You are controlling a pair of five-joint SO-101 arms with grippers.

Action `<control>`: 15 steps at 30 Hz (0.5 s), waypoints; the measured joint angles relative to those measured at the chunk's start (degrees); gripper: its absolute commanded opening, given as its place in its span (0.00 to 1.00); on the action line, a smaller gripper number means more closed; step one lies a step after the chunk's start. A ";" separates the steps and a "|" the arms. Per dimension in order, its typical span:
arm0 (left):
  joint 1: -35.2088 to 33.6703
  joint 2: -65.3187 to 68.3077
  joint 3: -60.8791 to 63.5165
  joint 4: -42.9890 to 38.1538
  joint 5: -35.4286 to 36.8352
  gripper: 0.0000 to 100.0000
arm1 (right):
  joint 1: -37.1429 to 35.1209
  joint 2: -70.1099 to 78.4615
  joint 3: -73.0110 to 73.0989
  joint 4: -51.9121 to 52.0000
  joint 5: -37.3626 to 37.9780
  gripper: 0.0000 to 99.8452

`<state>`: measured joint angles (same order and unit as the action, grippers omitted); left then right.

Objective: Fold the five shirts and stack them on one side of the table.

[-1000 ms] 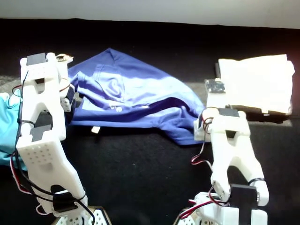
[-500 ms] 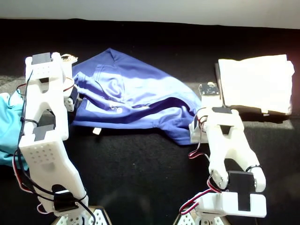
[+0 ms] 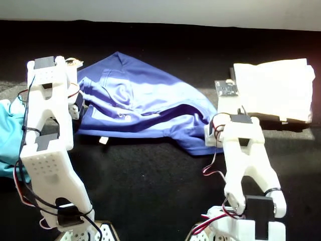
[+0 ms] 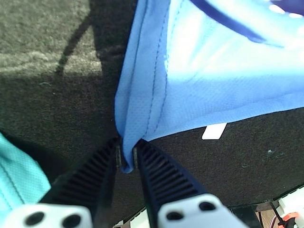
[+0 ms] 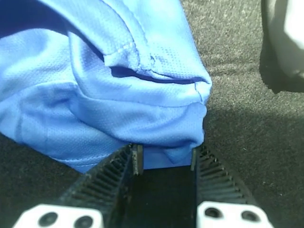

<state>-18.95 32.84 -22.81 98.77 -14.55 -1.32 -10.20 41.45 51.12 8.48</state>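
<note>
Left gripper (image 4: 126,159) clamped on a hem corner of the blue shirt (image 4: 199,71), cloth pinched flat between both ribbed jaws. It sits near the table's (image 3: 150,191) left edge, low over the black surface. Right gripper (image 5: 166,160) has its jaws spread. The shirt's opposite rolled edge sits right at the tips, in the gap, not pinched. That one is right of the table's centre.

From above, the blue shirt (image 3: 140,108) lies crumpled across the middle of the table, strung between the two grippers, bunched in folds, one corner peaking toward the far edge. Small white tag (image 3: 103,139) pokes out from its near hem, closer to the left arm.

Teal shirt (image 3: 7,135) is heaped at the left edge, partly hidden behind the left arm, apart from the blue one.

Far right: folded white shirt (image 3: 273,88) lying flat near the right edge, resting on something dark underneath. Can't tell what the dark layer is.
</note>
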 measured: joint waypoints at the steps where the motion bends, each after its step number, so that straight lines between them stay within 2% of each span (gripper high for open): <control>1: 0.00 0.00 0.00 0.00 0.00 0.01 | 0.62 1.23 0.00 -0.62 0.00 0.17; 6: 0.00 0.00 0.00 0.00 0.00 0.01 | 4.31 6.42 0.00 -3.87 0.00 0.17; 13: 0.00 0.00 0.00 0.00 0.00 0.01 | 4.84 7.47 -0.44 -4.31 -0.09 0.17; 15: 0.00 0.00 0.00 0.00 0.00 0.01 | 4.84 7.47 -0.44 -4.31 -0.09 0.11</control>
<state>-18.95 32.84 -22.81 98.77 -14.55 3.52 -2.73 41.01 46.81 8.40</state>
